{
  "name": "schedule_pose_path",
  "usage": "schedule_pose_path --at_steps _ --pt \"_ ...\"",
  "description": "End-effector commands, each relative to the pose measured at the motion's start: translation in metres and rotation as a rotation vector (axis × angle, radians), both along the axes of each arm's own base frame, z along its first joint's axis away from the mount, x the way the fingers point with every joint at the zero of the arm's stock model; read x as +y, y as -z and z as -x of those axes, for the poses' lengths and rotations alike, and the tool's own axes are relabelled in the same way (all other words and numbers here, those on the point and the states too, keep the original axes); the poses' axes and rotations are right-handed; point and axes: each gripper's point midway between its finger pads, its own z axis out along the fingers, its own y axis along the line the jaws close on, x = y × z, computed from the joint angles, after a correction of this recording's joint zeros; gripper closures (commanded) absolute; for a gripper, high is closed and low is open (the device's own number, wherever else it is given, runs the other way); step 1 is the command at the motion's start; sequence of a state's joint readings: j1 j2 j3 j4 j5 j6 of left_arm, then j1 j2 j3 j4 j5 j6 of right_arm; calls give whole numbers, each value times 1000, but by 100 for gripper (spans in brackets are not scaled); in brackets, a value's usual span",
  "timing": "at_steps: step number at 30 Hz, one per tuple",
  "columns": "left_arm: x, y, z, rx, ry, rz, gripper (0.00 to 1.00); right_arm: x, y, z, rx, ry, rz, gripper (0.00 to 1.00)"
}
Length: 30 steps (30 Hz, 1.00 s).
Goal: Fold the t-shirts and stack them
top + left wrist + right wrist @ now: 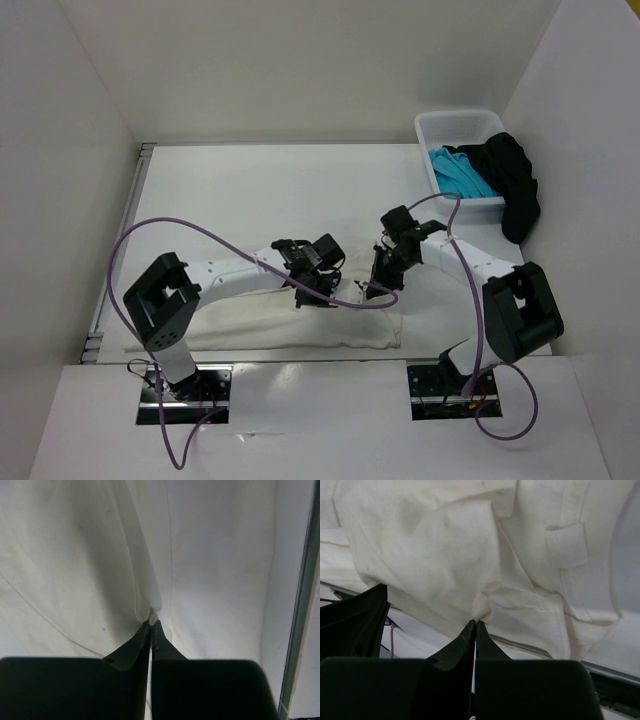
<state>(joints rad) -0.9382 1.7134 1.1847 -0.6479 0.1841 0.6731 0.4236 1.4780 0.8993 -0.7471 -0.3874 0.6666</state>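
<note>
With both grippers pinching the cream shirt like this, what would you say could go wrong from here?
The left gripper and right gripper each hold only a small pinch of the cream-white t-shirt, so it may slip mid-fold. The purple cable lies across the shirt and might snag.

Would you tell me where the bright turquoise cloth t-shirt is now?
Top view: the turquoise t-shirt lies in the white plastic basket at far right, beside the black cloth t-shirt draped over its rim.

White table (280, 190), plain white walls (300, 60)
</note>
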Motion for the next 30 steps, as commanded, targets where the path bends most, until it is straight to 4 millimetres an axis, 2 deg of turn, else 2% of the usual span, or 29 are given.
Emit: schedule_pose_path --at_steps 1,6,11,15,18,20,23,25,27,29,30 --pt "1 -8 15 49 25 35 100 -1 -7 18 30 25 17 100" --pt "5 -7 21 75 50 21 100 5 -4 34 54 7 22 100" --pt "13 -4 31 107 109 -3 100 8 9 52 98 -4 51 96" --pt "19 -2 35 112 146 -25 90 4 14 54 109 -1 71 83" --pt "24 -2 40 137 172 -48 74 0 17 57 119 1 90 68" --pt "25 -2 42 147 185 -47 64 -4 19 58 119 6 116 64" --pt "32 -6 47 160 207 -68 60 -6 7 54 79 36 113 62" --pt "34 -17 45 160 196 -68 60 -12 3 53 65 81 138 64" --pt "39 -30 42 168 174 -47 59 -16 -3 49 23 122 146 69" --pt "37 -51 32 145 157 7 56 -20 -4 50 14 182 152 73" --pt "38 -55 28 144 135 12 54 -23 -5 46 -4 212 165 73"
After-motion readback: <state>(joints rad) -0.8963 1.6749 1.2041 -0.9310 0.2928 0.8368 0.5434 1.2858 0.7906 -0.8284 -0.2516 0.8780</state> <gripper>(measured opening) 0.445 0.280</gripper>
